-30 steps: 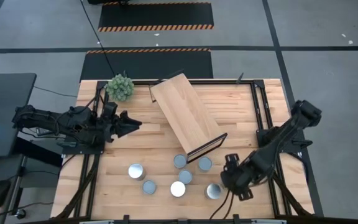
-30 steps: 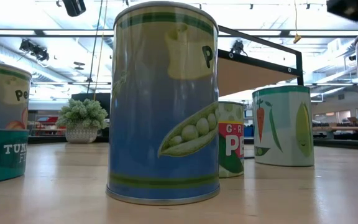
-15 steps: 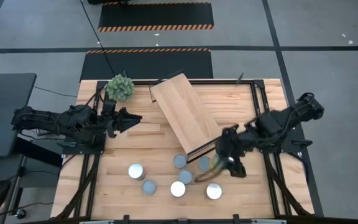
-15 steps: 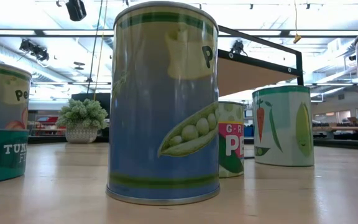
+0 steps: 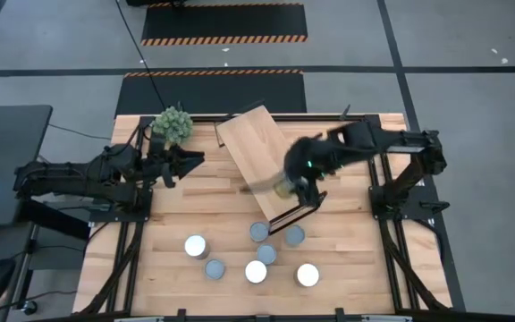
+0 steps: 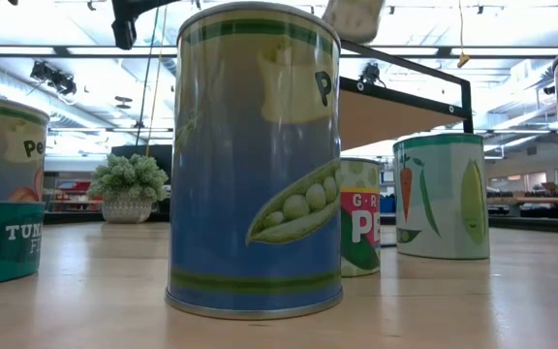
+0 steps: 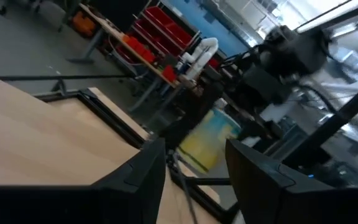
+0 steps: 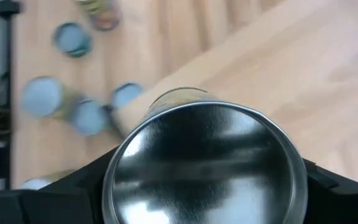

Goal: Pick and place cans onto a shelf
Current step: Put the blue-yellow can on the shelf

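Note:
My right gripper [image 5: 295, 182] is shut on one can [image 5: 282, 188] and holds it in the air above the near end of the shelf [image 5: 256, 150], a light-wood plank lying slantwise with a dark frame at its near end. In the right wrist view the can's shiny end [image 8: 204, 158] fills the lower middle of the picture. Several more cans [image 5: 258, 232] stand upright on the table in front of the shelf. My left gripper [image 5: 192, 161] hovers open at the table's left, pointing level toward the held can [image 7: 211, 142], with nothing between its fingers. My right gripper pinches the can by its round side wall, just below the rim of the shiny end [image 8: 112, 186], one finger [image 8: 82, 183] on each side. The fingers slant down from the table's right. The can hangs tilted, clear of the shelf and the table.
A spiky green plant ball [image 5: 173, 125] sits at the far left corner. Dark metal rails [image 5: 375, 170] run along the table's left and right sides. Bare wood [image 5: 199, 206] lies between the left gripper and the standing cans.
My right gripper has risen from the table's near right area and swung toward the far and left, carrying the can up over the shelf's near end. My left gripper has swung a little toward the far edge.

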